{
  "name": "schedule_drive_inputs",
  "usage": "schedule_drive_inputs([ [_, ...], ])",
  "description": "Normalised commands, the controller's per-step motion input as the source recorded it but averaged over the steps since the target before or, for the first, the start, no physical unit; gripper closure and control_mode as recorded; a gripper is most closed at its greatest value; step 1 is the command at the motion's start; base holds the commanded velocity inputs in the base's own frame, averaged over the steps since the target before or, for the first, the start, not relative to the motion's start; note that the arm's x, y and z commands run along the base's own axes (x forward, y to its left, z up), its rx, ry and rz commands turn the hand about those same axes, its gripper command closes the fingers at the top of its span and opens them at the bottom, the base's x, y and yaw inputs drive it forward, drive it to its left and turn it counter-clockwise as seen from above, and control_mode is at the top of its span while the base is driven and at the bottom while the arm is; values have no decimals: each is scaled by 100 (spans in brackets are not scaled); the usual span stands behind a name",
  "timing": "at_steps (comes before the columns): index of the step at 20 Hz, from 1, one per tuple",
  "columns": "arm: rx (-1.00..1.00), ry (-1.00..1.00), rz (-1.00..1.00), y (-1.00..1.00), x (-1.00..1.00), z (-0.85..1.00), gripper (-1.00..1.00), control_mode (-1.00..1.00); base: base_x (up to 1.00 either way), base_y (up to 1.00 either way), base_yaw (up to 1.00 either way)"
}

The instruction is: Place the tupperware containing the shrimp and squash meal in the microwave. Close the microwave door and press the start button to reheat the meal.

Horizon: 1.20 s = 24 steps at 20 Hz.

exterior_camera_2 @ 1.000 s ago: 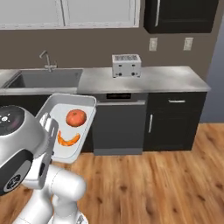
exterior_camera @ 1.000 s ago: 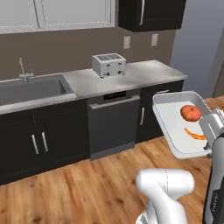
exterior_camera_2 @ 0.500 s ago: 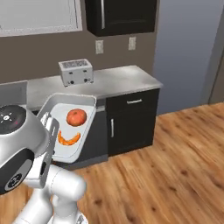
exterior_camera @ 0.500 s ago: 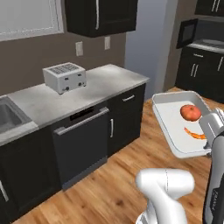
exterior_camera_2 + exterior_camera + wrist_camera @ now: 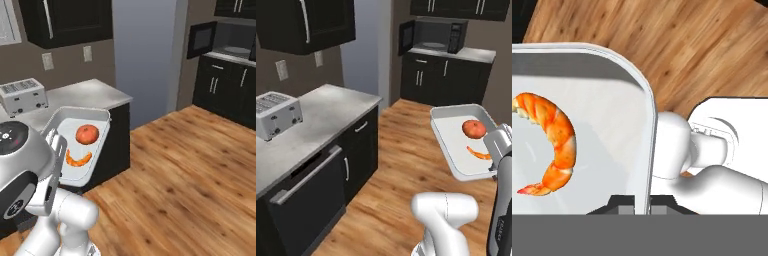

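The tupperware (image 5: 452, 145) is a shallow white tray held level in the air in front of my arm, over the wood floor. My gripper (image 5: 643, 206) is shut on its rim (image 5: 650, 131). Inside lie the curved orange shrimp (image 5: 559, 145) and the round red-orange squash (image 5: 474, 128), also seen as shrimp (image 5: 78, 160) and squash (image 5: 87, 134) in the tupperware (image 5: 80, 111). The black microwave (image 5: 439, 34) stands on a far counter, its door (image 5: 405, 38) swung open to the left. From the right base it is the microwave (image 5: 236, 43) with its door (image 5: 202, 40) open.
A silver toaster (image 5: 276, 115) sits on the grey counter (image 5: 331, 107) to my left, above a dishwasher (image 5: 306, 197). Dark base cabinets (image 5: 446, 80) stand under the microwave. A tall grey panel (image 5: 145, 55) rises between the two counters. Wood floor (image 5: 190, 165) stretches toward the microwave.
The whole picture has swung right with the base: the sink has left the views and the microwave has come in. The tray stays gripped the same way.
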Motion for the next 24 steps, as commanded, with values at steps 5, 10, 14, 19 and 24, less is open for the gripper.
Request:
schedule_drive_inputs([
  [5,0,0,0,0,0,0,100,100,89,3,-47],
  [10,0,0,0,0,0,0,100,100,95,0,-41],
  [14,0,0,0,0,0,0,100,100,99,0,-36],
  [19,0,0,0,0,0,0,100,100,100,0,-29],
  [24,0,0,0,0,0,0,100,100,100,11,-16],
])
